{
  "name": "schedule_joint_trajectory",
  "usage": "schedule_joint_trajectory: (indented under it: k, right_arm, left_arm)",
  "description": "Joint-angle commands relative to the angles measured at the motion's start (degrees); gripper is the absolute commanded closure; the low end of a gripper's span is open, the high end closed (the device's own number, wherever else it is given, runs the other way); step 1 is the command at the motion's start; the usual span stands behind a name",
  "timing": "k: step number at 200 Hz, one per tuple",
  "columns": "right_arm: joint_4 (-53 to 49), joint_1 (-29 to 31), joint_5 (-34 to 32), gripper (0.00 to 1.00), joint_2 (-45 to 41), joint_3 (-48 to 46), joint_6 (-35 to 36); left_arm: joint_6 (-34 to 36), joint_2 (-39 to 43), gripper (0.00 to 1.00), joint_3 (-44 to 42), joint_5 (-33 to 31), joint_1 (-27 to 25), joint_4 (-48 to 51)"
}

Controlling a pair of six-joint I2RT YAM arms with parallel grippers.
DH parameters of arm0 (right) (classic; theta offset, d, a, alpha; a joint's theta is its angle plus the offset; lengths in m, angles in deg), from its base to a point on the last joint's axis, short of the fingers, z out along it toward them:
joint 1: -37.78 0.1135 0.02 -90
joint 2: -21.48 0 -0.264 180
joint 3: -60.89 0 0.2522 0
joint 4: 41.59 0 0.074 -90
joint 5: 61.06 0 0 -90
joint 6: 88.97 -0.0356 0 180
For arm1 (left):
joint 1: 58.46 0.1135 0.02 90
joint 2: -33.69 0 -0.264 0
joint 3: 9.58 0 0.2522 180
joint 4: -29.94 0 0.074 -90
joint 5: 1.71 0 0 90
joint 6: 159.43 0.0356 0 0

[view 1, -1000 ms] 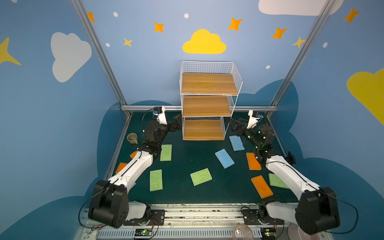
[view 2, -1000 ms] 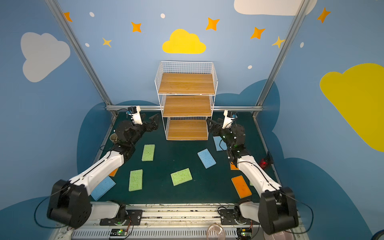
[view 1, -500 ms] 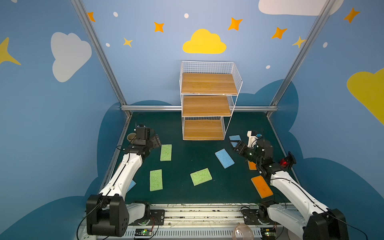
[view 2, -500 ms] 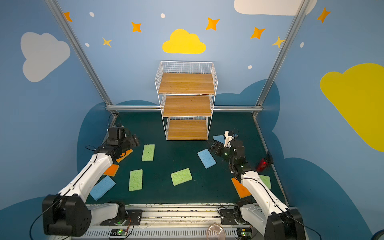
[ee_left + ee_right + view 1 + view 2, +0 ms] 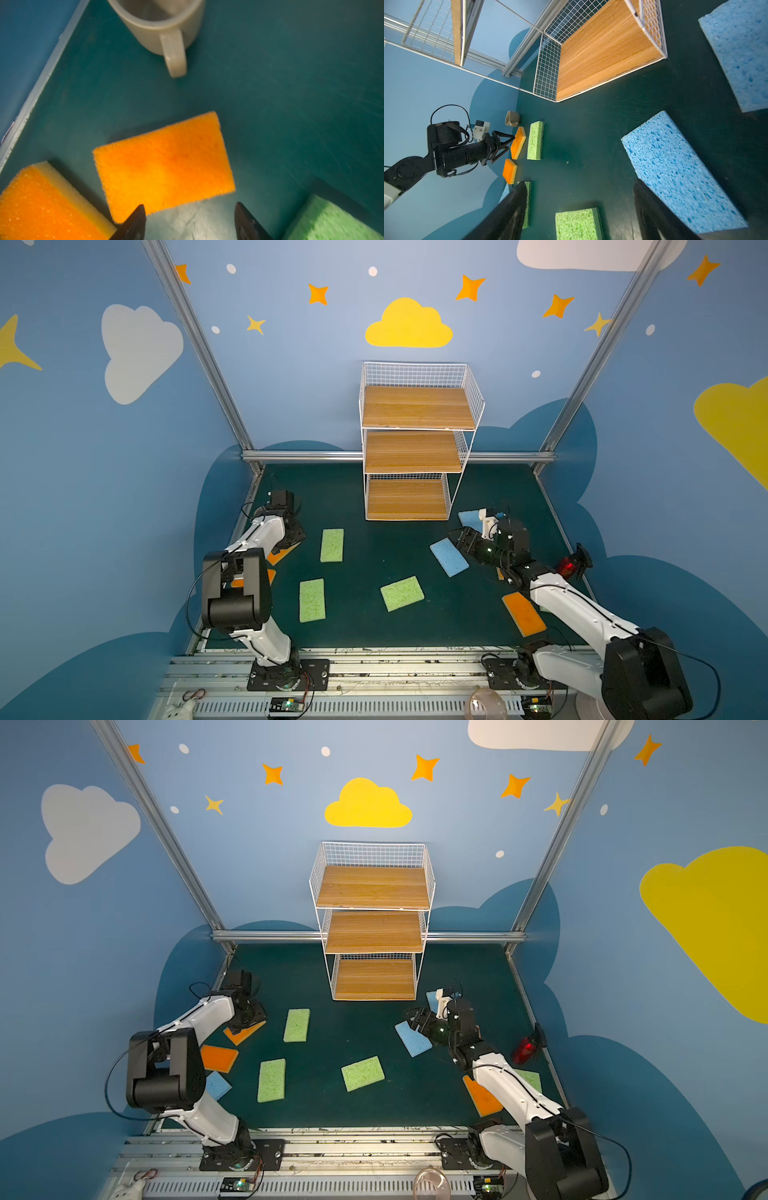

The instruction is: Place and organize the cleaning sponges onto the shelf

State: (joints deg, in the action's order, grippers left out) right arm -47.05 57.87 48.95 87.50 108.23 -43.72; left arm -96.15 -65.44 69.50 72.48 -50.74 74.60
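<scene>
So far nothing is shelved: the shelf (image 5: 413, 450) stands bare, sponges (image 5: 402, 593) scattered on the counter (image 5: 374, 556). Left claw (image 5: 189, 207) gapes empty, orange sponge (image 5: 164, 164) just ahead; right claw (image 5: 579, 182) also apart, blue sponge (image 5: 679, 176) alongside.

L arm (image 5: 259, 535), R arm (image 5: 573, 605): white links, blk joints, blk cables; blk tapered end effector fingers (image 5: 133, 224).

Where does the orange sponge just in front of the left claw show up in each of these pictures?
In a top view: orange sponge at the left, the farther of two, partly under the left arm.
In a top view: same spot, partly hidden too.
Left wrist: centre of the picture, ahead of the left gripper.
Right wrist: far off, at that gripper's tips.
Shared landmark: the light green sponge lying beside it.
</scene>
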Motion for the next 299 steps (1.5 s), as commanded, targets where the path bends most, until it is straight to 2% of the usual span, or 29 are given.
schedule_joint_trajectory:
  k: [1,29,78,107,162,237,248,299]
  right_arm:
    - [1.4,0.2,0.1,0.22,0.6,1.7,0.5]
    - [1.5,0.2,0.1,0.23,1.7,2.1,0.7]
    - [2.1,0.3,0.9,0.23,3.9,2.6,0.8]
    - [2.3,0.3,0.9,0.23,4.3,2.6,0.9]
    - [2.0,0.3,0.6,0.24,4.1,2.6,1.1]
    - [1.7,0.7,0.2,0.25,2.6,2.3,1.1]
    - [1.5,0.8,0.1,0.25,2.2,2.2,1.1]
    - [0.8,1.0,0.4,0.26,1.3,2.1,1.1]
  left_arm:
    - [1.8,-4.0,0.34,5.2,-0.7,0.4,1.9]
    - [2.2,-7.6,0.33,8.4,-1.0,0.8,1.6]
    - [3.3,-12.2,0.23,11.2,-0.4,0.9,0.9]
    - [3.6,-13.5,0.24,10.5,-0.3,1.0,-0.1]
    - [4.0,-16.1,0.57,11.1,1.4,1.0,0.6]
    - [5.4,-11.3,0.83,7.6,1.7,-2.5,0.3]
    - [5.4,-10.2,0.96,7.1,1.9,-3.3,0.5]
    - [5.7,-3.5,0.97,5.8,3.0,-6.3,2.4]
